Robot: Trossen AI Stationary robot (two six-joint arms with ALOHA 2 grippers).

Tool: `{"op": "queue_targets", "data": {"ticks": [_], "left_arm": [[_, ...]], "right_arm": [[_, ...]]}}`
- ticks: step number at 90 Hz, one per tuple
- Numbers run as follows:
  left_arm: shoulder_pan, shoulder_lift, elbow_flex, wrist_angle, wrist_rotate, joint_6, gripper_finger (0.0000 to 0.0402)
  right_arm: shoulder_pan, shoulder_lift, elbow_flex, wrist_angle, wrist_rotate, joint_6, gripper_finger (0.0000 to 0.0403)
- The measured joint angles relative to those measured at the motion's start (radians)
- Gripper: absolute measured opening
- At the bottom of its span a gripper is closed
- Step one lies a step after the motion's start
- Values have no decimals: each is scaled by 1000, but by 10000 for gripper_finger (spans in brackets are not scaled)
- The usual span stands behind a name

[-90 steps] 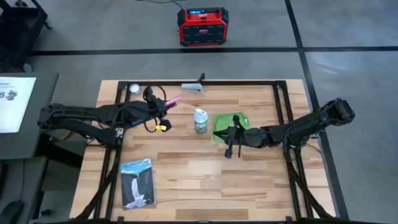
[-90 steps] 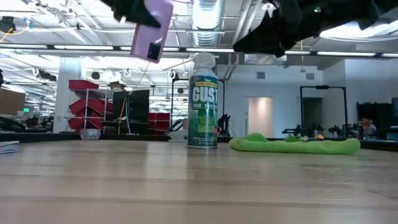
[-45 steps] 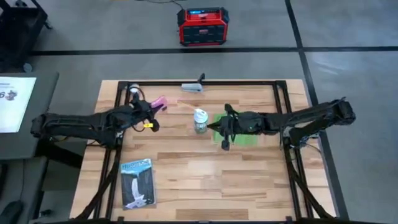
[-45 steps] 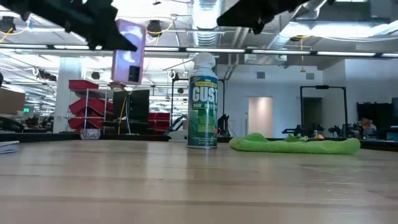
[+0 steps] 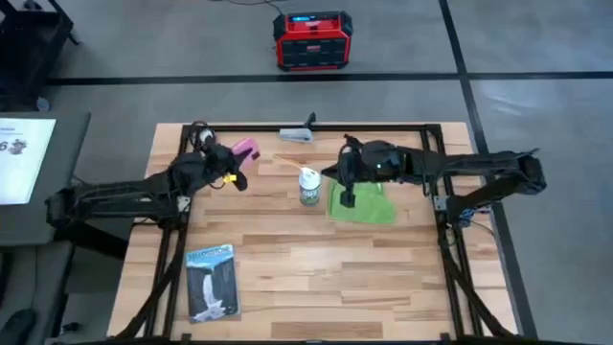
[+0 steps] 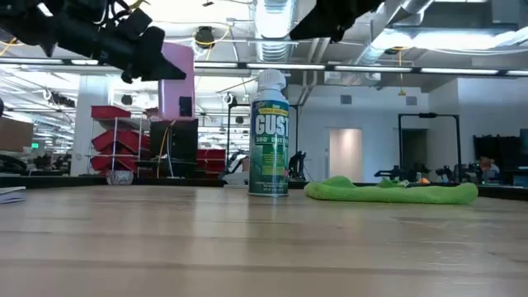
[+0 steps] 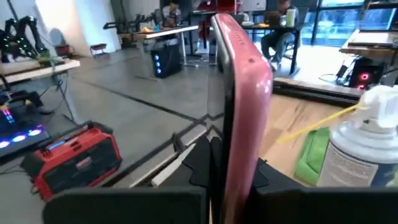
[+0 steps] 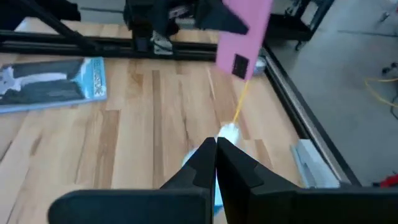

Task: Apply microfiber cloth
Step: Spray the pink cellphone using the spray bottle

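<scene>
Uncovered now that the right gripper [image 5: 348, 189] has swung toward the can [image 5: 308, 186], the cloth [image 5: 363, 202] lies flat on the worktop [image 5: 316, 278] just right of it. That gripper hovers pressed together. Left gripper [image 5: 233, 165], raised farther back, pinches the phone [image 5: 247, 147] upright.

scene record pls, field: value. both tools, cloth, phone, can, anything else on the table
left tool: raised above the table's back left, shut on the pink phone
pink phone: held on edge, off the table
right tool: shut, empty, above the microfiber cloth, near the can
microfiber cloth: lying rumpled on the table, right of the can, not gripped
spray can: upright, mid-table, yellow straw pointing back-left
booklet: flat, front left of the table
table: wooden, dark frame
</scene>
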Motion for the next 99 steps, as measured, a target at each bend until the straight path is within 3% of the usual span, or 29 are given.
{"op": "queue_targets", "data": {"ticks": [32, 56, 99], "left_arm": [[79, 199, -1, 144, 92, -25, 2], [98, 219, 0, 157, 88, -47, 2], [41, 198, 1, 162, -12, -137, 2]], "right_arm": [[-92, 192, 246, -186, -94, -108, 0], [-148, 279, 403, -310, -133, -177, 0], [-178, 315, 430, -329, -177, -223, 0]]}}
